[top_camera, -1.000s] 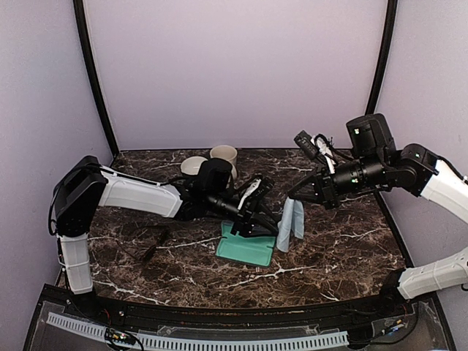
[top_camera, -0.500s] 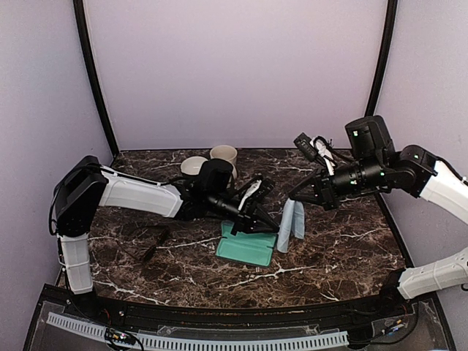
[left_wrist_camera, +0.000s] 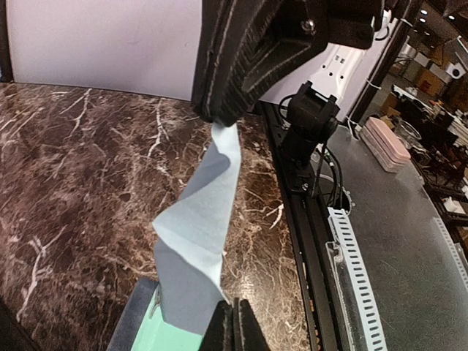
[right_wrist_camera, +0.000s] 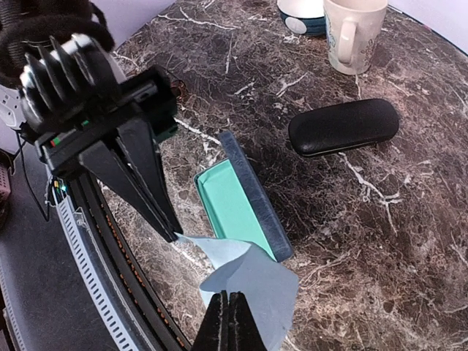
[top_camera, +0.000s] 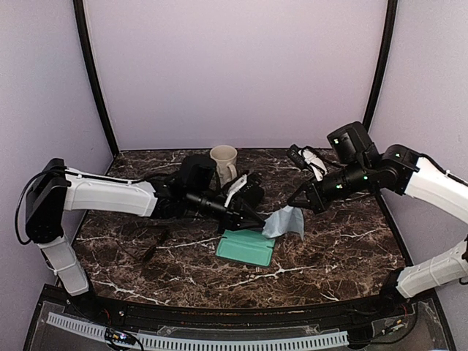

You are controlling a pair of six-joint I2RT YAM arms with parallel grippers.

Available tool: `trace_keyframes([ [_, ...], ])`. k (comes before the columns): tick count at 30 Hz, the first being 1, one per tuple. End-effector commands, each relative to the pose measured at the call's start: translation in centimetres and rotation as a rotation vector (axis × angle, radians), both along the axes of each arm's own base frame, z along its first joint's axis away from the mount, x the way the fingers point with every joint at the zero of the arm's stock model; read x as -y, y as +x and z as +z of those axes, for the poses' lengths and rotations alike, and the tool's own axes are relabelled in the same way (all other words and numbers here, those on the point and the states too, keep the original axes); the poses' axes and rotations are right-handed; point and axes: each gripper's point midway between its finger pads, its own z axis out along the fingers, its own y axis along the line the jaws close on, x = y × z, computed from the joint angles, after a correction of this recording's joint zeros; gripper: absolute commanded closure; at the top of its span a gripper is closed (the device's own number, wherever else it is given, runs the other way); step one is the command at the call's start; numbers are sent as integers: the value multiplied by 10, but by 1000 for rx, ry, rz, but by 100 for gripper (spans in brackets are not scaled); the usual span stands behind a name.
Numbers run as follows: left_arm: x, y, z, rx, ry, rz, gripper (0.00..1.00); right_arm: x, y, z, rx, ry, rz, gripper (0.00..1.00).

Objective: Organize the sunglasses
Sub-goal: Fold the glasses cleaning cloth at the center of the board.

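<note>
Left tool (top_camera: 260, 224) and right tool (top_camera: 293, 207) are both clamping shut on the blue cloth (top_camera: 287, 224), holding it above the open case (top_camera: 247, 248).

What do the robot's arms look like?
The left arm and right arm have white shells and black joints. Small green lights glow on the right one. The left pincer and right pincer are black, with thin pointed fingers.

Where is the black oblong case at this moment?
In the right wrist view, the black oblong case lies on the marble table, between the cream mug and the open green-lined case.
</note>
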Motion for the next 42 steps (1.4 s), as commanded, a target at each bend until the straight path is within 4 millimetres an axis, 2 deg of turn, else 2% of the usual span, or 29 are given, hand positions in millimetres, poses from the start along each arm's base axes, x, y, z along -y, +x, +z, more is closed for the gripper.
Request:
trace_keyframes([
  [1, -27, 6, 4, -7, 78, 162, 100, -15, 2, 10, 39, 49, -1, 100],
  [6, -48, 3, 8, -43, 130, 248, 100, -41, -10, 26, 84, 127, 57, 100],
  [7, -54, 2, 6, -46, 153, 272, 100, -45, -13, 16, 76, 116, 64, 100],
  [9, -67, -1, 12, -46, 163, 309, 100, -54, -17, 14, 85, 136, 75, 100],
  [11, -82, -5, 10, -51, 196, 345, 100, -65, -21, 11, 87, 158, 85, 100],
  [13, -101, -9, -1, -63, 258, 392, 100, -79, -24, 9, 86, 196, 92, 100],
  [16, -131, -16, -16, -90, 353, 471, 100, -99, -29, -6, 61, 193, 91, 100],
  [19, -156, -30, -23, -144, 405, 530, 100, -120, -37, -19, 42, 180, 104, 100],
  [25, -194, -65, -36, -214, 494, 612, 100, -157, -59, -39, 4, 171, 136, 100],
  [30, -210, -93, -42, -251, 530, 648, 100, -176, -82, -54, -13, 140, 167, 100],
  [32, -215, -104, -47, -258, 563, 661, 100, -183, -87, -46, -14, 157, 170, 100],
  [34, -219, -112, -52, -264, 593, 680, 100, -186, -93, -46, -35, 169, 167, 100],
  [35, -221, -115, -55, -268, 606, 691, 100, -187, -93, -53, -51, 160, 159, 100],
  [40, -228, -117, -70, -290, 643, 739, 100, -186, -90, -81, -92, 99, 112, 100],
  [42, -229, -115, -71, -281, 657, 751, 100, -187, -91, -84, -97, 93, 119, 100],
])
